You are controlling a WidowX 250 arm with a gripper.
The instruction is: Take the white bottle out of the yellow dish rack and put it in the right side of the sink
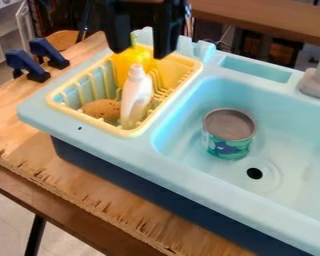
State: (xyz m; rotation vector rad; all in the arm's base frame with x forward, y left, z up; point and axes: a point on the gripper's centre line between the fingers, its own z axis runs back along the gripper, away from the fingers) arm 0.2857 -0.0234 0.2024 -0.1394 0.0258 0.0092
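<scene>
Your hand (142, 53) hangs wide open, holding nothing, by the yellow dish rack (126, 133), which contains the yellow object (129, 58) and white squeeze bottle (136, 94), while the tin can (229, 125) stands in the sink (296, 150) (what's left, you can't tell).

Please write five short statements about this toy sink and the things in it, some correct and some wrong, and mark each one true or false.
1. The green-and-blue metal can stands in the light-blue plastic basin. True.
2. The can covers the round black drain hole. False: the drain hole is uncovered, beside the can.
3. The white plastic bottle is in the basin. False: the bottle is in the yellow plastic rack.
4. A brown speckled object is in the rack. True.
</scene>
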